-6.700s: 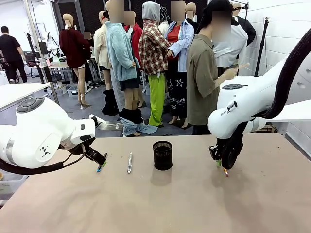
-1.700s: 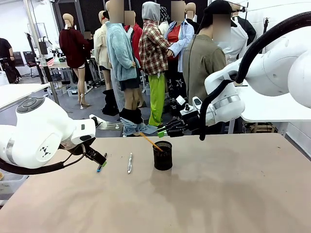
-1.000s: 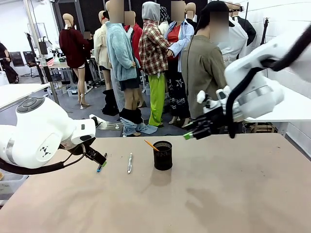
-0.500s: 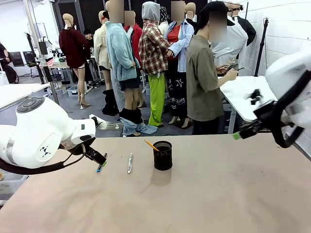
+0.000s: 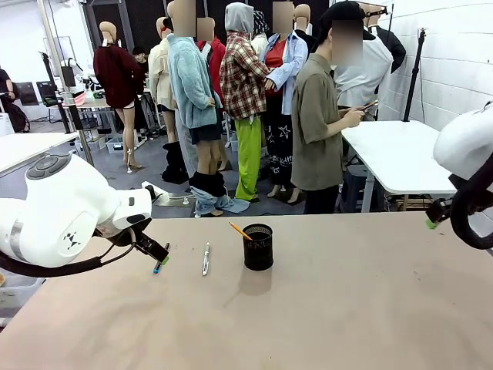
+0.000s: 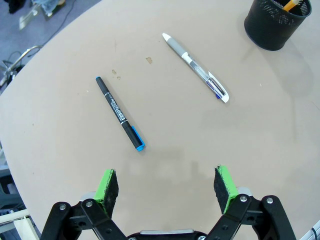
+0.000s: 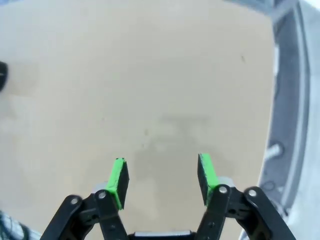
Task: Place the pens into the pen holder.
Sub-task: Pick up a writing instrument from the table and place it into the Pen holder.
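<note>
Black wire-mesh pen holder (image 6: pixel 274 25), orange pencil (image 5: pixel 239 230) inside, stands well ahead of the wide, empty left jaws; right jaws half-open, empty. Silver-white pen (image 6: pixel 196 67) and dark blue-tipped pen (image 6: pixel 120 113) lie flat just ahead: a shallow pinch may roll them

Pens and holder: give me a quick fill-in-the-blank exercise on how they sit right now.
1. The pencil in the holder leans toward the robot's ____.
2. ____ pens lie flat on the table.
3. The silver pen lies ____ to the holder than the black pen.
4. The left gripper has its jaws ____.
Missing words: left; two; closer; open.
</note>
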Motion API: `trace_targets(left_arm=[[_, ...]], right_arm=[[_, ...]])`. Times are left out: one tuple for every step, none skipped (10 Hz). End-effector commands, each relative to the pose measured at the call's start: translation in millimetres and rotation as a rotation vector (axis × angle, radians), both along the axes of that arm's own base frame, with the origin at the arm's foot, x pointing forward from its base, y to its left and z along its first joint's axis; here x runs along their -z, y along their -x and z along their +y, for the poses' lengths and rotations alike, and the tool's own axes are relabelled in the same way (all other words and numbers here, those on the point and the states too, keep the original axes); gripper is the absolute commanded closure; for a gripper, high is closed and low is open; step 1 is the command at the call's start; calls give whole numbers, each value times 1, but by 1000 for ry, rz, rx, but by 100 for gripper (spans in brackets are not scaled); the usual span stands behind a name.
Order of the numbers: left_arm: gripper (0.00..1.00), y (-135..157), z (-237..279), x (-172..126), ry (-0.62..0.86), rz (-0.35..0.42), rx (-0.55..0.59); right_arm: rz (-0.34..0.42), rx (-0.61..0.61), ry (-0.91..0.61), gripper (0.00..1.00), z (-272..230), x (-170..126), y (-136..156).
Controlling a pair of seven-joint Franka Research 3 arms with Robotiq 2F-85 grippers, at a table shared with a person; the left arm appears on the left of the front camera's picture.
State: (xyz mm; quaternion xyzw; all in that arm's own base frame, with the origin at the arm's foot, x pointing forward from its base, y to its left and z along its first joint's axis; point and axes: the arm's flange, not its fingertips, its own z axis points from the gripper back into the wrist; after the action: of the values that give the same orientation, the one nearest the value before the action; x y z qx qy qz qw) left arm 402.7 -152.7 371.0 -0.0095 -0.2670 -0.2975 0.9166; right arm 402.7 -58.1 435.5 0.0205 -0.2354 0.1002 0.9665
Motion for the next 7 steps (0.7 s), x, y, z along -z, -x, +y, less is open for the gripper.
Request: trace_targets(left_arm=[[0,0,2,0,3,0,-3],[0,0,2,0,3,0,-3],[0,0,2,0,3,0,-3],[0,0,0,0,0,0,0],[0,-10,-1,7,-50,7,-72],[0,-21,-4,10,-56,45,-96],[0,-37,-7,13,-68,75,-163]], right_arm=[[67,107,-71,31,19,-32,22],[79,157,-87,31,18,-34,17],[88,147,-96,31,18,-35,15],[110,139,-99,31,22,-33,9],[85,144,-64,31,10,-30,20],[85,144,-64,31,10,-30,20],[85,144,-64,31,10,-30,20]])
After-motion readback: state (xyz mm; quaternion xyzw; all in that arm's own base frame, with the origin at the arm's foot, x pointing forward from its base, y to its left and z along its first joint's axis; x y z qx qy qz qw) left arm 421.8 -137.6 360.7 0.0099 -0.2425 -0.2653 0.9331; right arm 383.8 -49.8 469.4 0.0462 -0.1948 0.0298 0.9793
